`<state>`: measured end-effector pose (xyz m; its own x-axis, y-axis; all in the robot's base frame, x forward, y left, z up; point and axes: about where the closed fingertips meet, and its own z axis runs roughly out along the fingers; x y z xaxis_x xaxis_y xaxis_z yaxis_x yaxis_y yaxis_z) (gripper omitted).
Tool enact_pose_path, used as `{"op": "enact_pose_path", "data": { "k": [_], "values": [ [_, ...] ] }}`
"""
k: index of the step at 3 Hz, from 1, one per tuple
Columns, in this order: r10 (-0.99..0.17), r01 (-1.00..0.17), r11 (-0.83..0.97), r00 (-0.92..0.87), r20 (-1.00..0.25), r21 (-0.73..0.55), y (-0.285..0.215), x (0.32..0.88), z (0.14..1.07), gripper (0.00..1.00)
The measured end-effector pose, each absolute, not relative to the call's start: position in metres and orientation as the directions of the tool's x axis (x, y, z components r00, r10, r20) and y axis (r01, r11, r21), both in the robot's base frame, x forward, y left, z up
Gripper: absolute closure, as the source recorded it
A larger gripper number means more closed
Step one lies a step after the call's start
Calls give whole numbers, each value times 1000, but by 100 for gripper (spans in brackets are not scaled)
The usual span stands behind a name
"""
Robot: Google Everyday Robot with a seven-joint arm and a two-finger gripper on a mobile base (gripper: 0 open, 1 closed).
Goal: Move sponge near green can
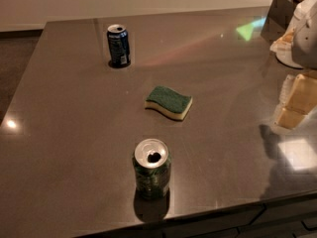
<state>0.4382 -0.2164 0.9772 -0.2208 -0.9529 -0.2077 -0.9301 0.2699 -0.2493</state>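
The sponge (169,102), dark green on top over pale yellow foam, lies flat near the middle of the dark glossy table (64,113). The green can (152,168) stands upright near the table's front edge, its silver top open, a short way in front of the sponge and slightly left. My gripper (303,31) shows as tan-yellow fingers at the right edge, below the white rounded arm, raised over the table's far right side, well away from the sponge and holding nothing that I can see.
A dark blue can (118,45) stands upright at the back left. A dark box (278,15) sits at the back right corner. The table's front edge runs just below the green can.
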Motion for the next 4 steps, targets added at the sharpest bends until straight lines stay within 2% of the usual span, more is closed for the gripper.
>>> {"op": "enact_pose_path", "data": {
  "k": [2,4],
  "values": [
    [-953,-939,250,-196,-229,-237,-199,449,973,0],
    [-955,-965,187,-135,-264,-182,-141,484,935,0]
  ]
}}
